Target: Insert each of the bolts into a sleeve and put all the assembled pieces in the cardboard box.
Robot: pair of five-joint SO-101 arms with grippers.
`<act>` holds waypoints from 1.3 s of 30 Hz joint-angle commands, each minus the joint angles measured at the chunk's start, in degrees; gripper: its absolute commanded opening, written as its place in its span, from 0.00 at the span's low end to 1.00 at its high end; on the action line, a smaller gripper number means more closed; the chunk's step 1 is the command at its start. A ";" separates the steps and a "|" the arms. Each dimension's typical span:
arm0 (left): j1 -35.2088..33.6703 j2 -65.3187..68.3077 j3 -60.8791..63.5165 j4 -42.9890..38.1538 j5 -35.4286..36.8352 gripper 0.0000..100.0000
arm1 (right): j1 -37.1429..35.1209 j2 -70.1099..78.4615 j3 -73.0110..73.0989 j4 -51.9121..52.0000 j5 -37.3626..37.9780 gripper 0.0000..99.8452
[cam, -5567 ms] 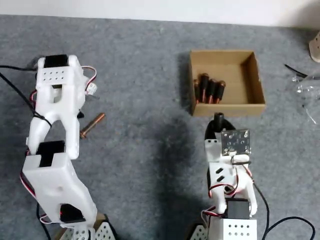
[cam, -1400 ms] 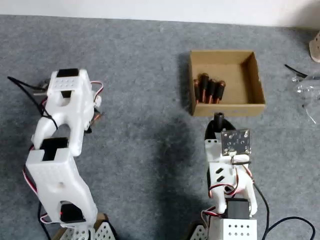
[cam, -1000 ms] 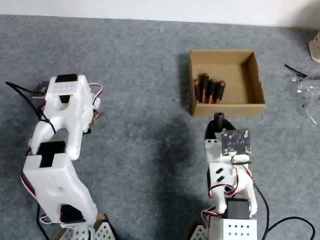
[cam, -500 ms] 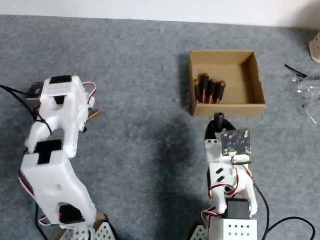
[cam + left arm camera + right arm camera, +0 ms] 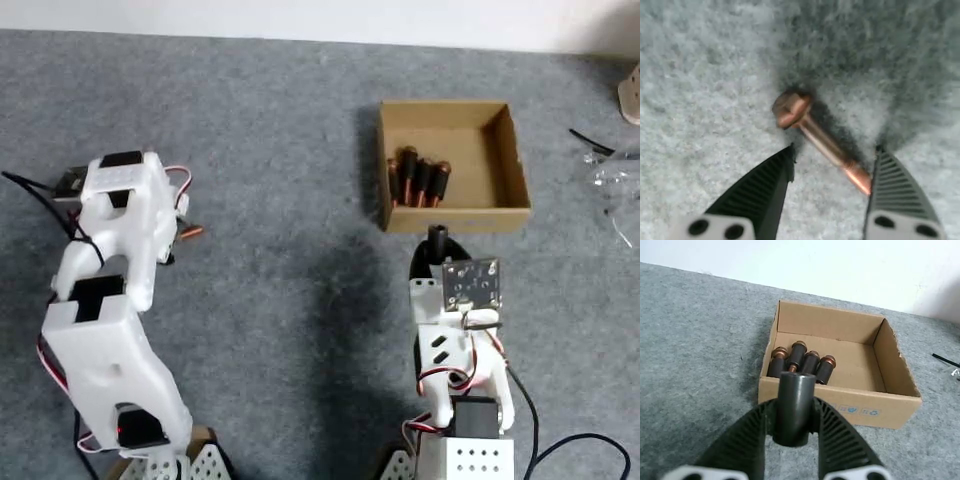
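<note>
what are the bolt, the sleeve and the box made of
The bolt looks like copper-coloured metal: smooth sheen, hex head. The sleeve is matte dark grey, probably plastic or rubber; which is unclear. The box is plain brown cardboard, with raw cut edges.

High view: the left arm (image 5: 115, 230) covers most of the bolt (image 5: 191, 232); a short copper end pokes out at the arm's 3 o'clock. The right arm's camera board (image 5: 470, 285) leaves the sleeve (image 5: 437, 238) in view between the fingertips. At the table's (image 5: 300, 150) 2 o'clock, a tan object (image 5: 631, 92) is cut off, and thin clear bits (image 5: 612, 170) are too small to identify. Right wrist view: the sleeve and the cardboard box's (image 5: 840, 402) near wall cover the assembled pieces' (image 5: 801, 360) near ends.
</note>
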 commanded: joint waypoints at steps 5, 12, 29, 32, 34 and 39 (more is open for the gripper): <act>-5.93 1.01 -0.40 -0.35 0.35 0.01 | 0.57 -1.19 6.02 -2.24 0.09 0.00; -5.93 0.31 -1.45 0.00 0.26 0.01 | 0.57 -1.19 6.02 -2.15 0.09 0.00; 7.25 -24.04 -14.02 13.10 -28.04 0.01 | 0.57 -1.19 6.02 -2.15 0.09 0.00; 9.01 -29.32 -14.02 13.10 -31.82 0.01 | 0.57 -1.19 6.02 -2.15 0.09 0.00; 9.54 -33.01 -13.93 13.27 -32.18 0.01 | 0.57 -1.19 6.02 -2.15 0.09 0.00; 9.27 -42.24 -13.85 15.74 -36.57 0.01 | 0.57 -1.19 6.02 -2.24 0.09 0.00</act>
